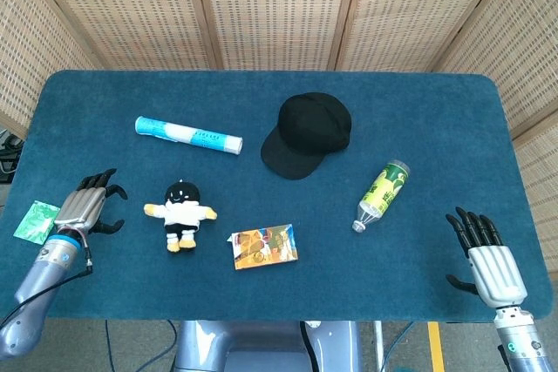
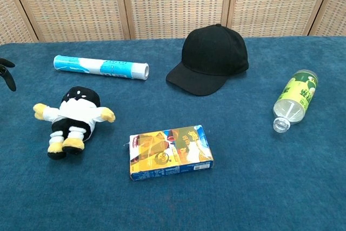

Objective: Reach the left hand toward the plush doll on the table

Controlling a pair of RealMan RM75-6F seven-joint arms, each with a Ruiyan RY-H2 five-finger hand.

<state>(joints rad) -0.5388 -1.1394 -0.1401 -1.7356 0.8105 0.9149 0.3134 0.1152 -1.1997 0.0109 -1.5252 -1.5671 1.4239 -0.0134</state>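
Note:
The plush doll is black and white with yellow hands and feet; it lies on its back on the blue table, left of centre, and shows again in the chest view. My left hand hovers just left of the doll with its fingers spread and nothing in it; only its dark fingertips show at the chest view's left edge. A gap separates the hand from the doll. My right hand stays at the table's near right corner, fingers spread and empty.
A green packet lies at the left edge beside my left forearm. A blue-and-white tube lies beyond the doll. A snack box, a black cap and a green bottle sit to the right.

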